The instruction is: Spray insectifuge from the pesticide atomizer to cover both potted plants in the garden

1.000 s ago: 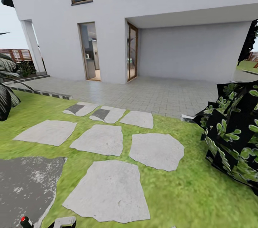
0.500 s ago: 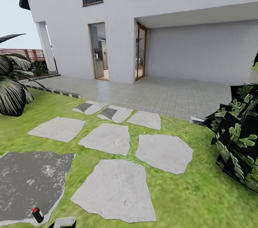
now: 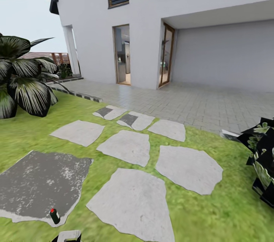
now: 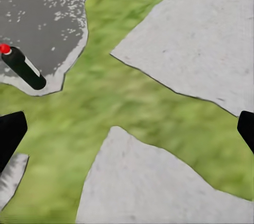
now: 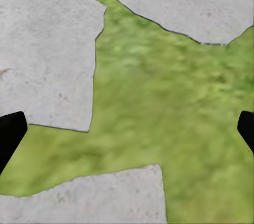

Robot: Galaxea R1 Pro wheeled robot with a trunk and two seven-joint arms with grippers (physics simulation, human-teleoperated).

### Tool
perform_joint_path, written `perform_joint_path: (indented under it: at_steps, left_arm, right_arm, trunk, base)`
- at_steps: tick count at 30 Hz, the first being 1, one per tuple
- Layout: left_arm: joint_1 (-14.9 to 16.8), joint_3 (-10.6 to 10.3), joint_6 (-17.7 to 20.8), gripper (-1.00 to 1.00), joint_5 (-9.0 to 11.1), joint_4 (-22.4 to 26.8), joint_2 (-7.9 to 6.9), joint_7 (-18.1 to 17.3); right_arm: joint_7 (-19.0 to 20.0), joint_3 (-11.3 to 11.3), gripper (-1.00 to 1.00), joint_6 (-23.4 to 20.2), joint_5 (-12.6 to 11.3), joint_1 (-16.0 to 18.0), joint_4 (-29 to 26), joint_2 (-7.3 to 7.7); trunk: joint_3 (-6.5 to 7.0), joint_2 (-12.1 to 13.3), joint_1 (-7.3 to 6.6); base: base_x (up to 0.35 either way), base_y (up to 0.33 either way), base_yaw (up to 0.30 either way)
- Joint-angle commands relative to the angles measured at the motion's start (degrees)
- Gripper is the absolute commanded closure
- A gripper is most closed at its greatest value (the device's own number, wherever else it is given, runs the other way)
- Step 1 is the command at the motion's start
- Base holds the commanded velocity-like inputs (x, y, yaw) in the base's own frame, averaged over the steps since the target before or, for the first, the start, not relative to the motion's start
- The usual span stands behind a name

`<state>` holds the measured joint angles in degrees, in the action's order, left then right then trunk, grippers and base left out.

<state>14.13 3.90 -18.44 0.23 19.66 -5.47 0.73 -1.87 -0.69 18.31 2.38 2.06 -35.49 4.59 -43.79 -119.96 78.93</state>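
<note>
Looking through the head view, I see the pesticide atomizer [image 3: 54, 216] standing upright near the lower edge of a dark grey slab [image 3: 38, 185] set in the lawn [image 3: 213, 211]. Pale stepping slabs [image 3: 131, 200] run from the foreground toward a paved terrace [image 3: 190, 105] before a white house [image 3: 160, 25]. A large dark plant with white-striped leaves [image 3: 23, 78] stands at the far left, and a dark leafy bush [image 3: 264, 162] sits at the right edge. A small part of the left arm [image 3: 67, 236] shows at the bottom edge, just beside the atomizer and not touching it. In the left wrist view, I see the atomizer [image 4: 22, 67] standing at the rim of the dark slab [image 4: 47, 12], red top [image 4: 5, 48] uppermost. The left gripper [image 4: 127, 134] has its jaws wide apart, one black fingertip [image 4: 9, 137] at each side of the frame; the atomizer lies outside the gap, beyond the fingertip on its side, with grass between them. In the right wrist view, the right gripper [image 5: 127, 134] likewise has its jaws spread wide, with one fingertip [image 5: 9, 137] at each frame edge, over grass [image 5: 159, 92] and pale slabs [image 5: 47, 49], holding nothing.
</note>
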Motion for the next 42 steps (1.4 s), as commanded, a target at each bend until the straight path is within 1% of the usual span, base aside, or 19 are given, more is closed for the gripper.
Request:
perform_joint_path:
  at_steps: [1,11,42]
  left_arm:
    - [0.04,0.07,-0.19,-1.00,0.02,-0.06,0.02,0.06]
    - [0.06,0.14,-0.19,-1.00,0.03,-0.06,0.02,0.06]
    - [0.04,-0.03,-0.19,-1.00,0.03,-0.06,0.18,0.06]
  right_arm:
    - [-0.20,-0.01,-1.00,0.15,0.25,0.02,0.02,0.00]
    - [-0.23,-0.01,-1.00,0.15,0.20,0.05,-0.02,-0.02]
    - [-0.33,-0.04,-1.00,0.15,0.22,0.03,0.16,-0.02]
  trunk:
    - [-0.06,-0.02,0.00]
    - [-0.12,-0.02,0.00]
    - [-0.90,-0.02,0.00]
  base:
    - [0.123,-0.225,0.277]
    - [0.115,-0.231,0.277]
    - [0.003,-0.006,0.277]
